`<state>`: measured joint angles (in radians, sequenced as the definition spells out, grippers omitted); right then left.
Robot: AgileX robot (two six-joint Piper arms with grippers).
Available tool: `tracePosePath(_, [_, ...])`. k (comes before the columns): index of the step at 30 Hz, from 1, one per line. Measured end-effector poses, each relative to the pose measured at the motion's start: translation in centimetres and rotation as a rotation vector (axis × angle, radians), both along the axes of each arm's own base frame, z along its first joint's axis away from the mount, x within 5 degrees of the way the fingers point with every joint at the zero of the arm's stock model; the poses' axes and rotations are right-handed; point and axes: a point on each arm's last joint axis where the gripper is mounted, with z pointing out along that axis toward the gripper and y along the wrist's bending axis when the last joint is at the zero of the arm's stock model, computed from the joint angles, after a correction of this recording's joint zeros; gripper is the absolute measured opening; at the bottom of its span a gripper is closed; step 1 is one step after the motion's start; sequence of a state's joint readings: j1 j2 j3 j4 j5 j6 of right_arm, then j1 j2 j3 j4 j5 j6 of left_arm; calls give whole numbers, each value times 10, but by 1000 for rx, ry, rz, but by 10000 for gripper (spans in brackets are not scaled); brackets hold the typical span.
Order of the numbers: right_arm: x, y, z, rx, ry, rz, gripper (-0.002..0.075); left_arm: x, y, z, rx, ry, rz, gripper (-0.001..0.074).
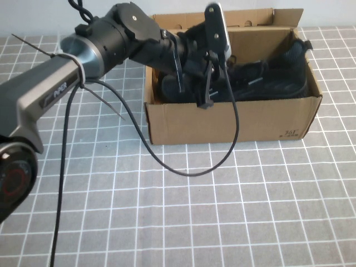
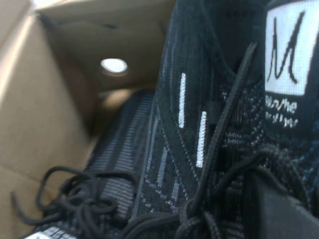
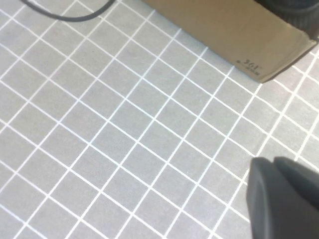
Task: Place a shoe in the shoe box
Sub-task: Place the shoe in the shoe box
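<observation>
The brown cardboard shoe box point(image 1: 222, 119) stands at the back of the table with its flap upright. My left gripper point(image 1: 201, 83) reaches down into the box and is shut on a black knit sneaker point(image 2: 209, 124) with a white tongue tag and white side dashes. One finger point(image 2: 281, 209) presses against its laces. A second black sneaker point(image 1: 275, 75) lies in the right part of the box; its laced upper point(image 2: 117, 164) shows in the left wrist view. My right gripper point(image 3: 271, 165) is shut and empty above the table, near the box's printed front corner point(image 3: 249, 65).
A black cable point(image 1: 183, 167) loops from the left arm down onto the grey gridded mat point(image 1: 222, 222) in front of the box. The box's inner wall point(image 2: 35, 109) is close beside the held shoe.
</observation>
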<state>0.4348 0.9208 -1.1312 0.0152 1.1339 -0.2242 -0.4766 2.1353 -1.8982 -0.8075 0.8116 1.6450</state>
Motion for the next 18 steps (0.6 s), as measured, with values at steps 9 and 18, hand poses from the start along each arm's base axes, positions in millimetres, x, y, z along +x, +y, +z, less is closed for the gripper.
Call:
tracePosePath(9, [-2,-3,0,-24,4,-11,-16,9,-4,-29,33,3,-5,20])
tracePosePath(18, [-2,-4,0,-26,3,-12,-16,13,-9,-44,37,17,6,19])
